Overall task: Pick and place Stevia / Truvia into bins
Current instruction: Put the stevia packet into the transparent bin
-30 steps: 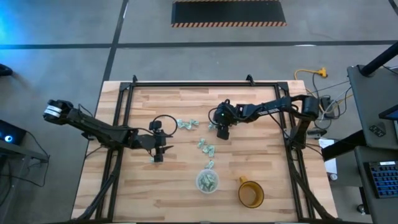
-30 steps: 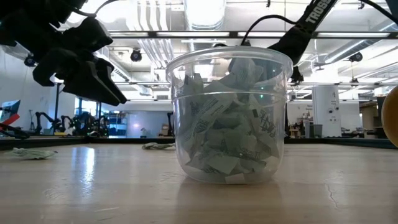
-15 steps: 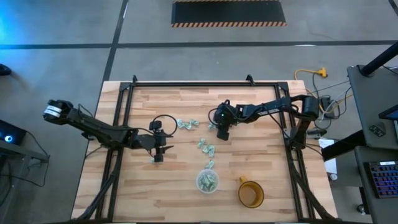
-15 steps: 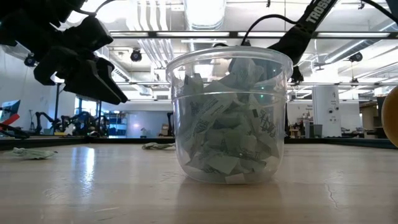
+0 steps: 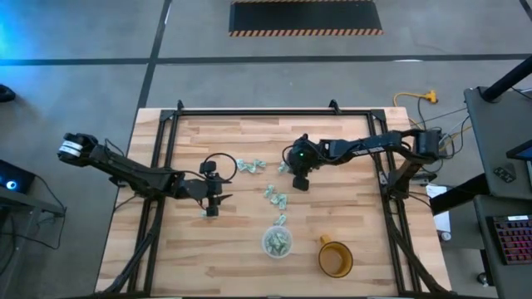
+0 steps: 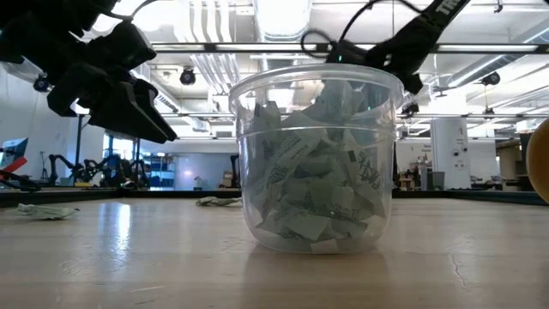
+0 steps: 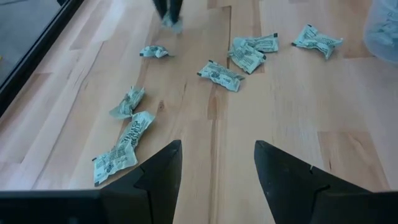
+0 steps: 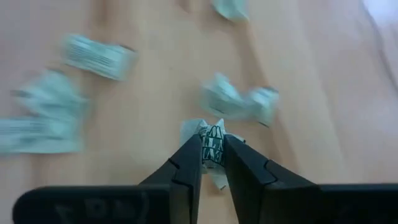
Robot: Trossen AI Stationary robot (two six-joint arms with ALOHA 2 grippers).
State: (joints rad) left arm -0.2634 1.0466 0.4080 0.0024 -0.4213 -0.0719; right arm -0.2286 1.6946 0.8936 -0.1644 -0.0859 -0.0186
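Cup (image 5: pixel 278 242), lower centre of table (image 5: pixel 349 216): largely filled with sachets. Loose sachets (image 5: pixel 275 196), mid-table: several left. Right pincer (image 8: pixel 211 163): clamped on one sachet (image 8: pixel 212 143). Left pincer (image 7: pixel 217 163): open, empty, centre-left.

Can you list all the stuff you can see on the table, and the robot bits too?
Small pale green and white paper sachets: many, loose mid-table.
One such sachet: pinched in the right tool.
Clear round plastic cup: one, near front edge, full of sachets.
Amber-orange mug with handle: one, right of the cup.
Light wooden table: one.
Left tool: open, empty, left of the sachets.
Right tool: shut on a sachet, mid-table.
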